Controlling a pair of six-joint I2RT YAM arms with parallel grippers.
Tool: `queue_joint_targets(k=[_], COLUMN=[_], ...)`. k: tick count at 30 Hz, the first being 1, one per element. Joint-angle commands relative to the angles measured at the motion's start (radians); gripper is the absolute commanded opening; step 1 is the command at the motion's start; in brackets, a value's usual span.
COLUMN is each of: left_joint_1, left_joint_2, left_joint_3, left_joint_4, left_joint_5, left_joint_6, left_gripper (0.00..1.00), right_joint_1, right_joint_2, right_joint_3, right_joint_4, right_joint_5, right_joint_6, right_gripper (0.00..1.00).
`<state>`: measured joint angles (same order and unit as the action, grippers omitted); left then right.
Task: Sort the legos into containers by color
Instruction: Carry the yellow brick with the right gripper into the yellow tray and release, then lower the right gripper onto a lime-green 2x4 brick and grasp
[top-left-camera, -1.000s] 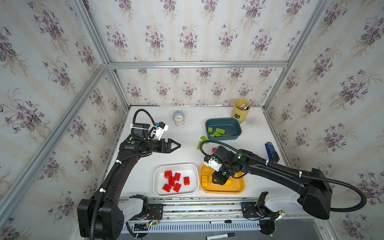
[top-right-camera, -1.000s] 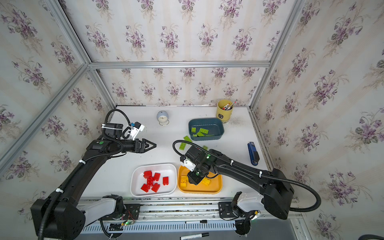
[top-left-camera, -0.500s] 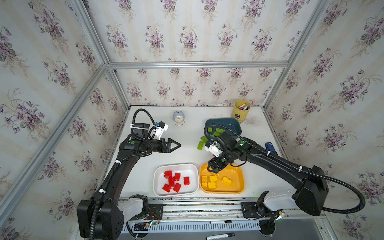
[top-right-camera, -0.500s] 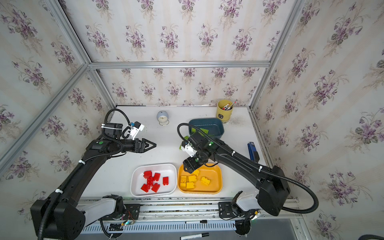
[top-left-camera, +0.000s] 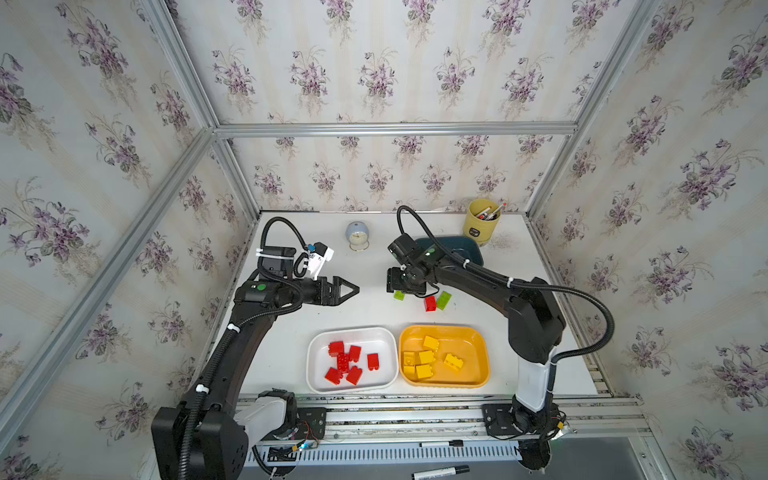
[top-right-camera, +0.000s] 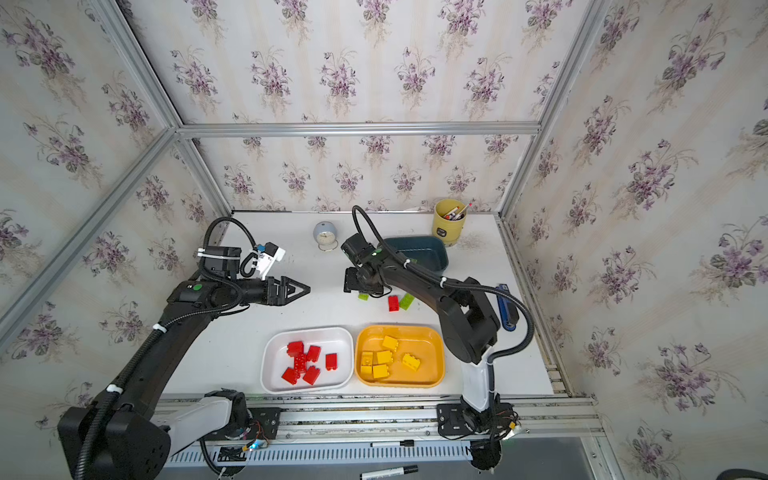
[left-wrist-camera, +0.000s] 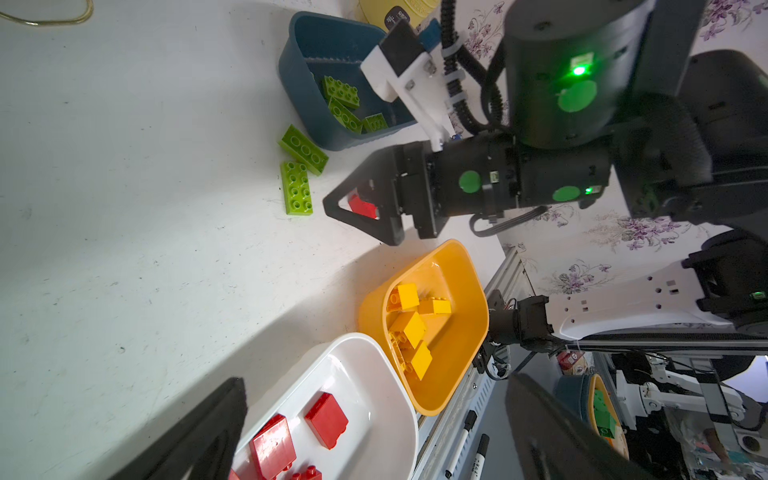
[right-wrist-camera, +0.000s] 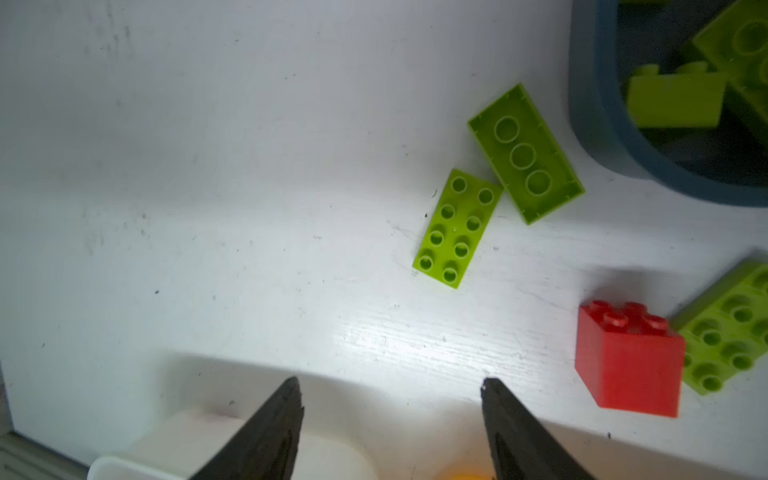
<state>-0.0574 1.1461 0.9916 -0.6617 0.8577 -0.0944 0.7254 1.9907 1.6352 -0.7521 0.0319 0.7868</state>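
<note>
Three trays: white tray holds red legos, orange-yellow tray yellow legos, teal tray green legos (right arm partly covers it from above).
Loose bricks: red brick just beside one green brick; two green bricks near teal tray.
Left gripper: spread wide, empty.
Right gripper: fingers apart, nothing between, over table.

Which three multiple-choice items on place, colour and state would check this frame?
1. Where is the loose red brick? A in the blue tray; B on the table beside a green brick; C gripped in the right hand.
2. What colour are the bricks in the blue tray? A red; B yellow; C green.
3. The right hand is: A open, empty; B shut on a brick; C shut, empty.
Key: 1 B, it sits on the table; 2 C, only green shows inside; 3 A, fingers apart with nothing between.
</note>
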Motion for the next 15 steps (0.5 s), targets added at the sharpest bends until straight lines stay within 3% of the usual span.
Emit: queue_joint_targets(k=[1,6,15], left_joint_1=[0.007,0.016,0.028], left_joint_2=[-0.001,-0.005,-0.013], left_joint_3=[-0.002,-0.006,-0.018], left_joint_4=[-0.001,-0.013,-0.025], left_joint_5=[0.003,0.004,0.005], left_joint_6=[0.013,0.027,0.046], left_gripper=[0.99,0.99,0.99], right_joint_1=[0.000,0.000,0.000], right_joint_2=[0.074,0.183,0.303], right_joint_3=[0.042,0.130,0.215], right_joint_4=[-0.069,-0.120,-0.114], right_joint_5=[0.119,0.183,0.161], right_joint_6=[0.099,0.104,0.085], right_gripper=[0.72,0.71,0.53])
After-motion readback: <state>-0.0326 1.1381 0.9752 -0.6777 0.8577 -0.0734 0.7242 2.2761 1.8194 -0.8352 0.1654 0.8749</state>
